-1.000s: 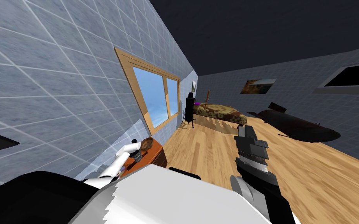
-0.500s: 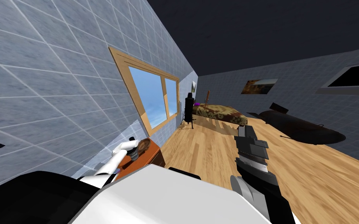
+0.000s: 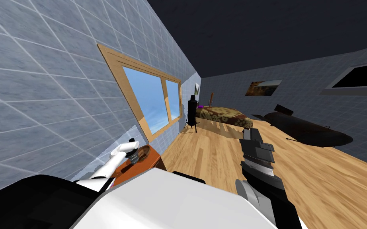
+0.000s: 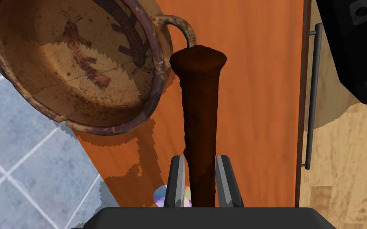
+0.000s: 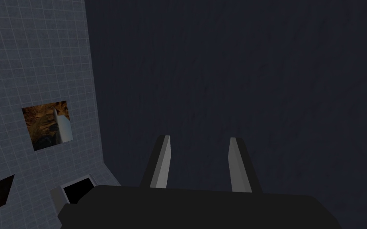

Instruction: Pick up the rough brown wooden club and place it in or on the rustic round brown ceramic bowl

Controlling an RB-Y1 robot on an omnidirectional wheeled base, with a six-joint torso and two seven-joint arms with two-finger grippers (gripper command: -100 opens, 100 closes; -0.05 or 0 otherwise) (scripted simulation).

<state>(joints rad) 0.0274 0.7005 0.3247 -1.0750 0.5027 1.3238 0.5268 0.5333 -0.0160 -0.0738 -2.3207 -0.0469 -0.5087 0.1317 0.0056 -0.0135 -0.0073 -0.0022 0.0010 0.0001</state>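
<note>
My left gripper [image 4: 200,179] is shut on the thin end of a dark brown club [image 4: 200,119], whose thick head points away from the hand. Above the orange cabinet top [image 4: 254,79] the club hangs, its head beside the handle of a round brown bowl [image 4: 71,59] with painted marks inside. That bowl sits at the cabinet's wall-side edge, to one side of the club. In the head view the left gripper [image 3: 133,153] hovers beside the bowl [image 3: 143,151] on the cabinet [image 3: 149,161]. My right gripper [image 5: 198,167] is open, raised at my right side [image 3: 254,137].
The cabinet stands against a tiled wall under a window [image 3: 151,99]. A metal bar handle [image 4: 312,95] runs along its front. A black part of my own body is near the cabinet's corner. Further off are a bed [image 3: 226,116], a black stand [image 3: 192,113] and a dark long object [image 3: 306,129] on the wood floor.
My view has shifted a little, so the window and cabinet have slid left. The left arm with the club has stayed over the cabinet by the bowl. The right arm has not moved.
</note>
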